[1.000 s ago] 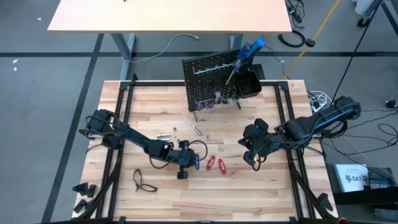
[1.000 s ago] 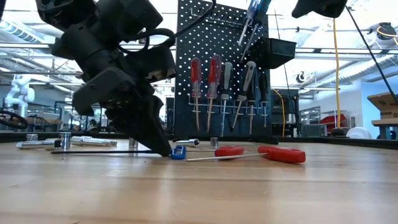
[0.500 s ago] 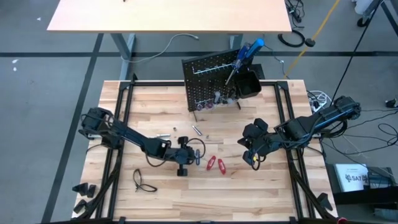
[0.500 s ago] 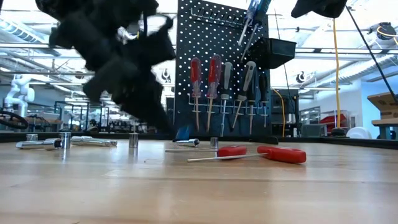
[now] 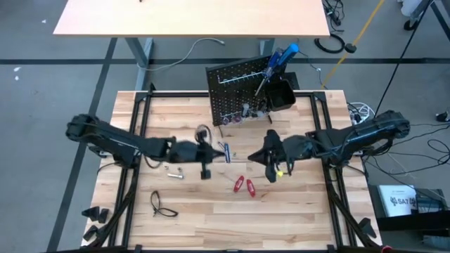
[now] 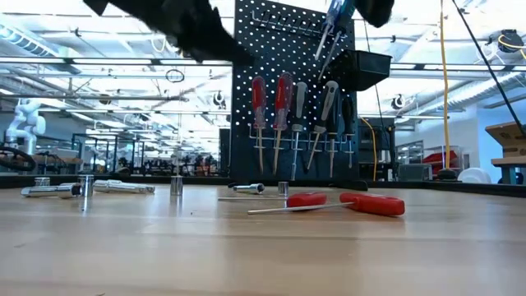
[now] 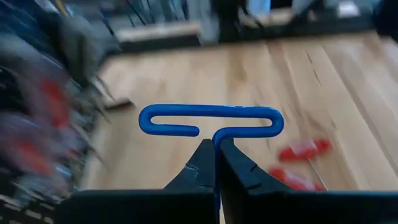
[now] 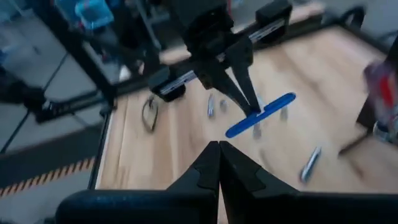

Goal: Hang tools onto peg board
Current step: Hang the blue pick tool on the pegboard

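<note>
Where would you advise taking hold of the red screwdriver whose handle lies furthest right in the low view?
Grip the screwdriver by its red handle, coming straight down from above with the fingers across it. It lies flat on the table. The handle is its thickest part and offers the most to pinch, while the thin shaft probably lies too low to catch cleanly.
</note>
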`<state>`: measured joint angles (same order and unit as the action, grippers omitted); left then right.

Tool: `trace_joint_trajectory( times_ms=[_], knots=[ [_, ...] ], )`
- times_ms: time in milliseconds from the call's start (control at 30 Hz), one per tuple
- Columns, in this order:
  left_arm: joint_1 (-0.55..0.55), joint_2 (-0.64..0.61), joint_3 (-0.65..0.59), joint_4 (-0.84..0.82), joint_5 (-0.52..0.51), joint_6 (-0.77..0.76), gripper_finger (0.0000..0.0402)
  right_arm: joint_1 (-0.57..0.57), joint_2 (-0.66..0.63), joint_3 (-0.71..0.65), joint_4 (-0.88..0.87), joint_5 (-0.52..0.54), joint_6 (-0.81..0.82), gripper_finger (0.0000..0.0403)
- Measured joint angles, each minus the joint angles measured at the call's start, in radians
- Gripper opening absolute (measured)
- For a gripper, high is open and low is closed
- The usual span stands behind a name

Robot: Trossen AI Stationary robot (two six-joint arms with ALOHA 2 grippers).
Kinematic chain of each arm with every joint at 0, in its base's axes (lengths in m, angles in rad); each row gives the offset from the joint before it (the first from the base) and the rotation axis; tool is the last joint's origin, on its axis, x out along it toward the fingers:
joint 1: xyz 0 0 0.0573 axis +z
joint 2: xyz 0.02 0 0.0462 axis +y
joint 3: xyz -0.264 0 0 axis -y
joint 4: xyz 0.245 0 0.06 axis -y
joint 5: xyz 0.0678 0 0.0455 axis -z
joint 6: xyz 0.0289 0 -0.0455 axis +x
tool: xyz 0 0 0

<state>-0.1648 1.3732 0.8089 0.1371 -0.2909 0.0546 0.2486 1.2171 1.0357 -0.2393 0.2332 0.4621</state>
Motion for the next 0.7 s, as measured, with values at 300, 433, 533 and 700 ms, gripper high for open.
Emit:
trace_joint_trajectory(
  times_ms=[300, 433, 533, 700],
  knots=[
    [0.136, -0.238, 0.001, 0.028, -0.029, 0.030, 0.0000, -0.119, 0.012, -0.008, 0.234, 0.047, -0.188, 0.0000],
    [0.155, -0.304, 0.001, 0.167, 0.153, -0.049, 0.0000, -0.147, 0.027, -0.008, 0.352, -0.036, -0.184, 0.0000],
    [0.156, -0.312, 0.001, 0.375, 0.282, -0.139, 0.0000, -0.158, 0.066, -0.008, 0.479, -0.139, -0.138, 0.0000],
    [0.148, -0.299, 0.003, 0.602, 0.350, -0.223, 0.0000, -0.163, 0.154, 0.032, 0.682, -0.156, -0.059, 0.0004]
  ],
)
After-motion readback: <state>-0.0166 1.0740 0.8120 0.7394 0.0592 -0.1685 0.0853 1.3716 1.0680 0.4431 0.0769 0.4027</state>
